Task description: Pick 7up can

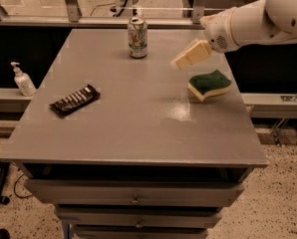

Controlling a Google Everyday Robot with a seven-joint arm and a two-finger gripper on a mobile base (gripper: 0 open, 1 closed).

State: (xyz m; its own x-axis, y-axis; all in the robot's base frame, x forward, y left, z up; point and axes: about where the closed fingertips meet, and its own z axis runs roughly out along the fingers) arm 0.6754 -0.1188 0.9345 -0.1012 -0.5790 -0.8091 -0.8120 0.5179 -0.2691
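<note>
The 7up can [137, 38] stands upright near the far edge of the grey table [133, 118], whitish with green and red markings and a silver top. My gripper [181, 60] reaches in from the upper right on a white arm. It hangs above the table, to the right of the can and a little nearer to me, apart from it. It holds nothing that I can see.
A green and yellow sponge [209, 85] lies on the right side of the table, just below the gripper. A dark snack bar [74, 99] lies at the left. A white pump bottle [23, 79] stands on a ledge off the table's left. Drawers are below the front edge.
</note>
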